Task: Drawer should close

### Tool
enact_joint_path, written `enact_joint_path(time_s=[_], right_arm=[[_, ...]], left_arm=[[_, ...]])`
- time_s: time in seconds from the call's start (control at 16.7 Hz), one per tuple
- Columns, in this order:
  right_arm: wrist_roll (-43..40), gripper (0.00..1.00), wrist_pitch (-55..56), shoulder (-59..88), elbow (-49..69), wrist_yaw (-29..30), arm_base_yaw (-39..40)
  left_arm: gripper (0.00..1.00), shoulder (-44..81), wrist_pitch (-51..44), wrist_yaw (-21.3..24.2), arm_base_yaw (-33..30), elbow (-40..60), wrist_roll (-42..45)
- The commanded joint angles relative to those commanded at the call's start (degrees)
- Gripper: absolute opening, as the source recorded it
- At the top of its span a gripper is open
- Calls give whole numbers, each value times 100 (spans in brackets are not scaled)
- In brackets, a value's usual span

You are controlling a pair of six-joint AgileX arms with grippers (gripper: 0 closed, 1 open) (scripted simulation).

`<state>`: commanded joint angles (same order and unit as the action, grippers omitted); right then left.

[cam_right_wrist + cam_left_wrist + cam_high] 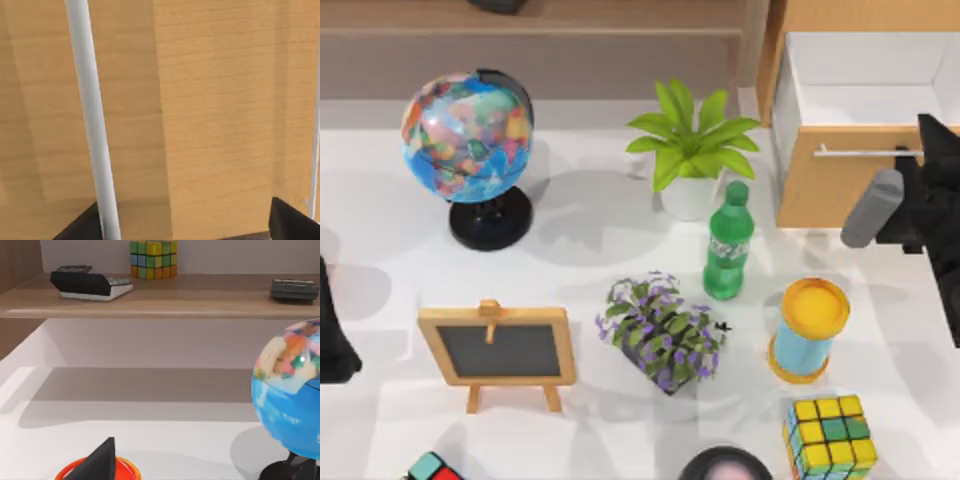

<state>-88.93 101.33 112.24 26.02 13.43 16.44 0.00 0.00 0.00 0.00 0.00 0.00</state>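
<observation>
The drawer (820,185) stands pulled out at the table's back right, its white inside walls (865,75) open to view. Across its light tan front runs a thin silver handle (865,152). My right gripper (925,165) is right in front of that panel, at the handle's right end. In the right wrist view the wooden front (215,115) and the silver handle (92,125) are very close, and my right gripper (185,230) is open with its dark fingertips (292,220) wide apart and the handle between them. My left arm (330,335) is parked at the left edge.
A globe (470,125) stands at back left below a long shelf ledge (540,30). A potted plant (692,140), green bottle (728,245), purple flower pot (665,335), yellow-lidded can (808,330), colour cube (830,435) and small blackboard (498,345) crowd the table.
</observation>
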Motion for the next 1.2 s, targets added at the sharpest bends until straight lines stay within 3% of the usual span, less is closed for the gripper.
enact_joint_path(time_s=[0.3, 0.66, 1.2], right_arm=[[-92, 0, -420, 207, 723, -214, -208], [-5, 0, -1455, 634, 594, 183, -281], [1, 0, -1671, 769, 863, 161, -295]], left_arm=[[100, 0, 0, 0, 0, 0, 0], [100, 0, 0, 0, 0, 0, 0], [100, 0, 0, 0, 0, 0, 0]])
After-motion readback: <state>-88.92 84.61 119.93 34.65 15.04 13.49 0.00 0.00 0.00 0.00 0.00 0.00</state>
